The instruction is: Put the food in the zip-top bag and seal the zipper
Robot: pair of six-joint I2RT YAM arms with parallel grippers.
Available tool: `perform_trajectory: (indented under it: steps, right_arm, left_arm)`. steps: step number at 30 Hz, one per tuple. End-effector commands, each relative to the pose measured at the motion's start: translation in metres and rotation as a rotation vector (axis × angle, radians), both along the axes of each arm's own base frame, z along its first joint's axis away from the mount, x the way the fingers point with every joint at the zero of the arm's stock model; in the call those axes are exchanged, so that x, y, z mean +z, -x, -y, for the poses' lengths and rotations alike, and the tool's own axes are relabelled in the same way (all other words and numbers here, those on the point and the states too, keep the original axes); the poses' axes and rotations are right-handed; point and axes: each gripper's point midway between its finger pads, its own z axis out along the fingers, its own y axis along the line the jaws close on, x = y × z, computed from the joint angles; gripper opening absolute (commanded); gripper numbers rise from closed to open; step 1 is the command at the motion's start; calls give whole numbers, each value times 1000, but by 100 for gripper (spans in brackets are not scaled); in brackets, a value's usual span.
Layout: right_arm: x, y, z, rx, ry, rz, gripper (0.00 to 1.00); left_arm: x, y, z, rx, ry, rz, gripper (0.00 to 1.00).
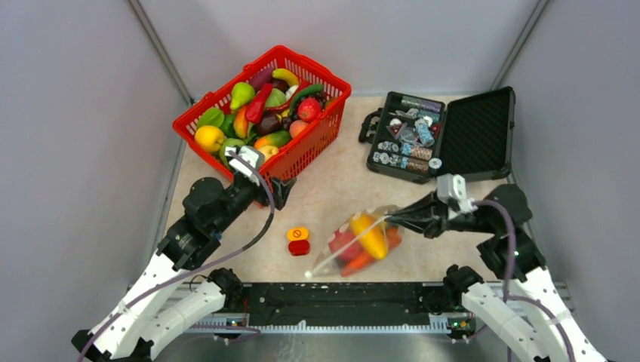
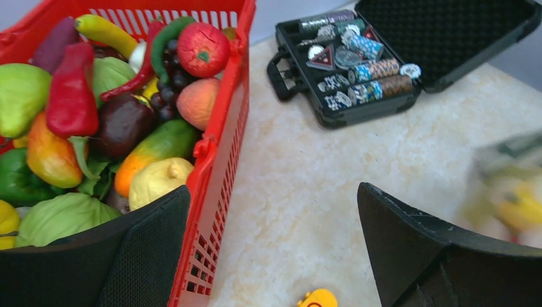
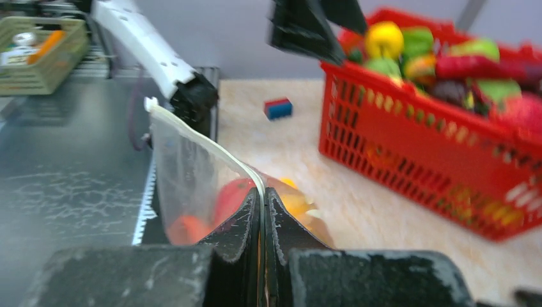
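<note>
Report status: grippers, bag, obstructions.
Grippers: left gripper open by basket; right gripper shut on zipper. Some food in bag. Nearby: button block, clear of bag.

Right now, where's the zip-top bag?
Top view: the zip-top bag sits front-centre, just right of the orange-and-red button block, its zipper pinched in the right gripper.

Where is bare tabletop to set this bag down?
Bare beige tabletop lies between the red plastic basket and the open black hard case. Crowded near the front edge: the small orange-and-red button block and the clear zip-top bag are there.
</note>
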Motion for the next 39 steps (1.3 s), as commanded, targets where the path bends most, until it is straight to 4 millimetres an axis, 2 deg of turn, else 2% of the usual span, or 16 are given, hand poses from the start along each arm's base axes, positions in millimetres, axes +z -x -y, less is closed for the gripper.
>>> perform_trajectory:
  steps: [1, 3, 5, 8, 10, 11, 13, 16, 18, 24, 31, 32, 33, 34, 36, 39]
  right_arm:
    - [52, 71, 13, 235, -52, 164, 0]
    - [57, 79, 17, 236, -60, 191, 0]
    - [55, 73, 18, 189, -60, 176, 0]
    - [36, 25, 16, -31, -28, 48, 0]
    - [6, -26, 17, -227, 30, -94, 0]
    - [-17, -56, 21, -358, 71, -176, 0]
    - [-63, -96, 26, -516, 152, -322, 0]
    - [-118, -125, 20, -564, 274, -461, 0]
    - [-133, -130, 8, -513, 300, -504, 0]
    - [-127, -151, -1, -533, 206, -453, 0]
    - [-104, -200, 36, -882, 100, -395, 0]
    - [-105, -204, 38, -903, 95, -389, 6]
    - [-108, -207, 40, -915, 100, -390, 24]
    - [-113, -207, 39, -915, 115, -394, 33]
    - [-115, -209, 40, -919, 150, -401, 40]
    - [-114, -210, 61, -1037, 168, -417, 52]
  left_arm:
    - [16, -11, -8, 81, 60, 45, 99]
    - [14, -11, -6, 67, 52, 34, 99]
    - [11, -10, -2, 49, 46, 23, 99]
    - [10, -9, 2, 29, 44, 16, 99]
    - [10, -9, 4, 21, 44, 13, 99]
    - [10, -9, 5, 18, 45, 9, 99]
    - [10, -9, 6, 12, 45, 4, 99]
    - [8, -9, 6, 13, 47, -5, 99]
    - [6, -6, 11, -17, 46, -15, 99]
    - [4, -6, 9, -8, 49, -19, 99]
    - [8, -9, 11, -5, 57, -9, 99]
    - [8, -9, 11, -6, 58, -10, 99]
    - [8, -9, 12, -8, 58, -12, 99]
    - [8, -9, 12, -10, 55, -14, 99]
    - [7, -9, 11, -7, 53, -20, 99]
    - [7, -8, 9, 1, 55, -27, 99]
